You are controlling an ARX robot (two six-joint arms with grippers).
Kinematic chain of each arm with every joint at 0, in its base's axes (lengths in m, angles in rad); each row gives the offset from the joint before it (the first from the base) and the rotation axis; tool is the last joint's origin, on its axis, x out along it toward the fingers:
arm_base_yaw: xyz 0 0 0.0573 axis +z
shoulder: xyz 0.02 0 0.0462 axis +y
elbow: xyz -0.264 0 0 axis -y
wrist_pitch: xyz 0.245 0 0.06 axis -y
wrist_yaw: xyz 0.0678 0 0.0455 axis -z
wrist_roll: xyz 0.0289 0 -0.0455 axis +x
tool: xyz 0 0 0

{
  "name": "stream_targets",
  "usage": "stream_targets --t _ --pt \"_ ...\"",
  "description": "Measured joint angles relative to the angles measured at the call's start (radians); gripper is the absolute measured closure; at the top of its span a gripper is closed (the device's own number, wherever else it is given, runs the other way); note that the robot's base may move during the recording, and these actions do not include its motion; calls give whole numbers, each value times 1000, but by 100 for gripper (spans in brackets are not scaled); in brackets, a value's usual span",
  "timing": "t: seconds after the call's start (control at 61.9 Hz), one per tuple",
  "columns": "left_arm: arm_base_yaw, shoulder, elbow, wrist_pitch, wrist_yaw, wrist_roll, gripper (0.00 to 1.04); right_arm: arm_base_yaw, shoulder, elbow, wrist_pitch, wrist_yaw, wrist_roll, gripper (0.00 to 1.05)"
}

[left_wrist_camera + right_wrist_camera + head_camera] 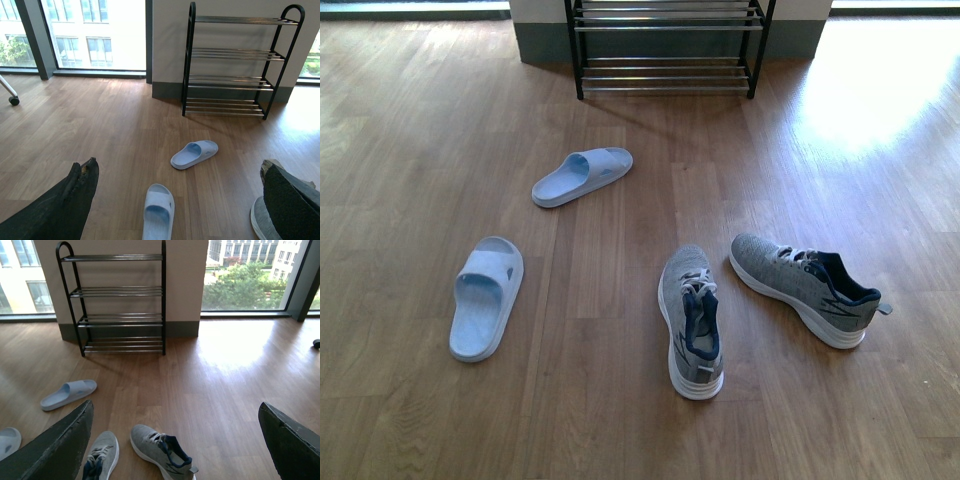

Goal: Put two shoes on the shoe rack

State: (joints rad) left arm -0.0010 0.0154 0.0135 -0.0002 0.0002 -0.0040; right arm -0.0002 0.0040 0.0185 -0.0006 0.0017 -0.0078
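**Q:** How many shoes lay on the floor point(420, 120)?
**A:** Four: two slides point(582, 176) at left, two sneakers point(692, 320) at right, all well short of the single four-tier rack point(666, 40).
**Q:** How would they handle?
**A:** Likely light and soft; a sneaker's heel collar or a slide's strap would suit a pinch.
**Q:** And the grippers?
**A:** Left gripper point(177, 164) and right gripper point(175, 405) both stood spread wide, holding nothing.

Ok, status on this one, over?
Left gripper open, right gripper open, both empty. Grey sneakers, blue slides all on floor; shoe rack bare. Nothing blocking the rack.
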Motion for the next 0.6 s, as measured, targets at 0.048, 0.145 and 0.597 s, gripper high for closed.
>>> stream_targets --t 0.048,0.145,0.597 --pt "0 0 0 0 0 0 9 0 0 0 0 0 0 9" --pt "0 0 0 0 0 0 9 0 0 0 0 0 0 9" --pt "0 0 0 0 0 0 9 0 0 0 0 0 0 9"
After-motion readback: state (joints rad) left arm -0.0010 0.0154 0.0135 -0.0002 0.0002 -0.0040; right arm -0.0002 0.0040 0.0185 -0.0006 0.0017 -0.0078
